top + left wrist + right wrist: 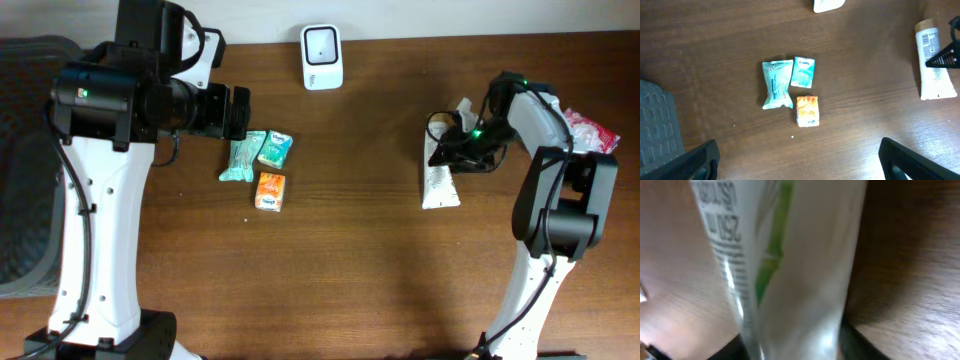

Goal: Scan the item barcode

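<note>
Found white tube (440, 188) lying flat on the table (350, 280), right side, well apart from the scanner (322, 57) at the far edge. Noted cap end pointing to the far edge and the broad crimped end to the near edge; noted printed panel facing up near the cap in the left wrist view. Seen at close range and blurred in the right wrist view, with black print and a green stripe along its length.

Observed right gripper (452, 148) down over the upper part of the tube, with dark fingertips (855, 340) on either side of it. Cannot tell whether these clamp the tube or merely stand beside it.

Observed left gripper (240, 112) above the table at left, fingers (695, 162) spread wide, holding nothing.

Recorded below it three small packets close together: teal pouch (241, 157), smaller teal packet (275, 149) just beside it, orange packet (269, 191) nearer the front edge. Recorded red-and-white packet (590, 130) at the far right.
</note>
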Motion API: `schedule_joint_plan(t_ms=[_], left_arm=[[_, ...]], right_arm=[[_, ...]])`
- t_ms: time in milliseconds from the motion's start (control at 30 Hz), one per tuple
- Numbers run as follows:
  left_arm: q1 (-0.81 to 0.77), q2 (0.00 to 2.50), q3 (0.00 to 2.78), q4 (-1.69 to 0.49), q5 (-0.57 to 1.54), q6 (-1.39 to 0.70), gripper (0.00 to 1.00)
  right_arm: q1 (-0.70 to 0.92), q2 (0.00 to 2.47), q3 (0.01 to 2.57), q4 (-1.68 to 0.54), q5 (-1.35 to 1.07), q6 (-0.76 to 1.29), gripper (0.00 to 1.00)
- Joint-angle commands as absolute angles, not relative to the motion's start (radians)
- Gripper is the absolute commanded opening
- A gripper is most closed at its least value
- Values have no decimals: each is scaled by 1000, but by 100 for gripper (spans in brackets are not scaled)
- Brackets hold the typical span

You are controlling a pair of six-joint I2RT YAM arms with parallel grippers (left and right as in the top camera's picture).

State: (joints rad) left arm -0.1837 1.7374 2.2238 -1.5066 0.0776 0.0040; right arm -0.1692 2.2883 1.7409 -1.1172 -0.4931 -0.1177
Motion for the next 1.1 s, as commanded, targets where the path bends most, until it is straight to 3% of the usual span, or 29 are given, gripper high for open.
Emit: schedule_joint_plan(t_ms=[0, 100, 267, 433, 767, 933, 1067], left_arm=[[-187, 1728, 2230, -1505, 81, 12, 99], [-187, 1728, 2230, -1505, 81, 12, 99], [-187, 1728, 2230, -1505, 81, 12, 99], [-187, 1728, 2230, -1505, 81, 12, 99], [-187, 1728, 2230, -1505, 81, 12, 99], [-187, 1728, 2230, -1505, 81, 12, 99], [-187, 1728, 2230, -1505, 81, 12, 99]], right_arm=[[-170, 2300, 1713, -1110, -655, -123, 4], [-167, 2291, 1769, -1148, -867, -143, 4], [-88, 2228, 1879, -1274, -1266, -442, 4], [61, 2199, 1900, -1266, -1325, -749, 4], [138, 2199, 1903, -1045, -1346, -556, 4], [145, 2200, 1903, -987, -1119, -343, 4], [167, 2200, 1903, -962, -1117, -342, 4]])
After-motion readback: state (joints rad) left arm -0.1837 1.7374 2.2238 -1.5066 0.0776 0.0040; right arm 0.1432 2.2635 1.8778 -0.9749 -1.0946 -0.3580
